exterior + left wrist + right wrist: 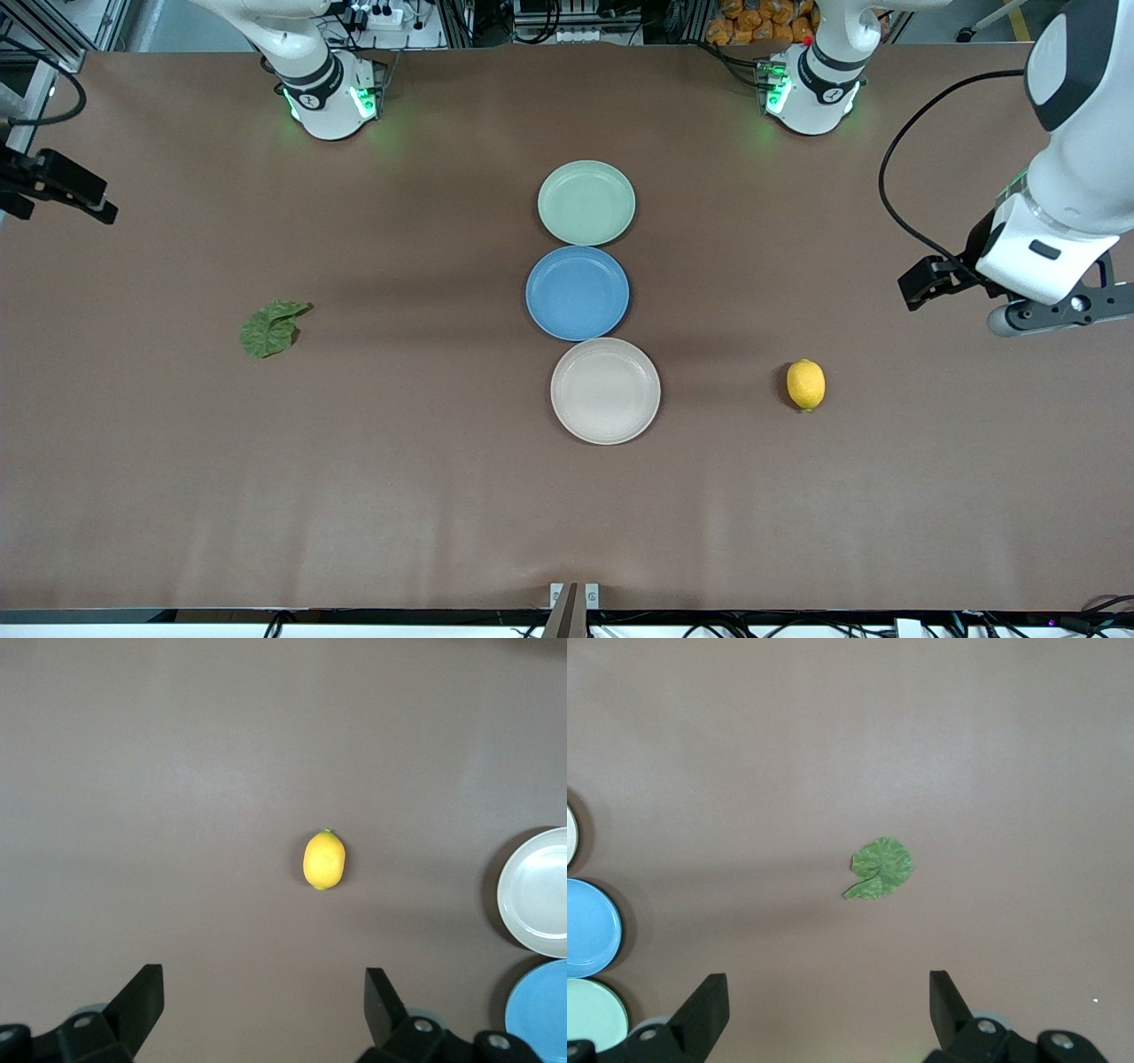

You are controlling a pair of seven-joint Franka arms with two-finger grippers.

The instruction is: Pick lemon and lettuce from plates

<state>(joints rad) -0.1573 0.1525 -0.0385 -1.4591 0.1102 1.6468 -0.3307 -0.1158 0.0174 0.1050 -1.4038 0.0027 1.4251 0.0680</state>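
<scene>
- The small oval bright-yellow lemon lies bare on the brown bench, right of centre in the front view, toward the left arm's end and well apart from every plate.
- The small wrinkly dark-green lettuce leaf lies flat on the bench at the left-middle of the front view, toward the right arm's end, also well apart from the plates.
- Three round shallow plates run in a column down the middle of the front view, rims close together: the pale mint-green plate uppermost, the blue plate in the middle, the beige-cream plate lowest and nearest the front camera. All three hold nothing.
- The left end effector hangs in the air at the right edge of the front view, over bare bench. In the left wrist view its two black fingers stand wide apart and hold nothing, with the lemon at mid-frame and the beige-cream plate and blue plate at the right edge.
- The right end effector is up over the bench near the lettuce. Its fingers are spread wide and hold nothing in the right wrist view, where the blue plate and mint-green plate sit at the left edge.
</scene>
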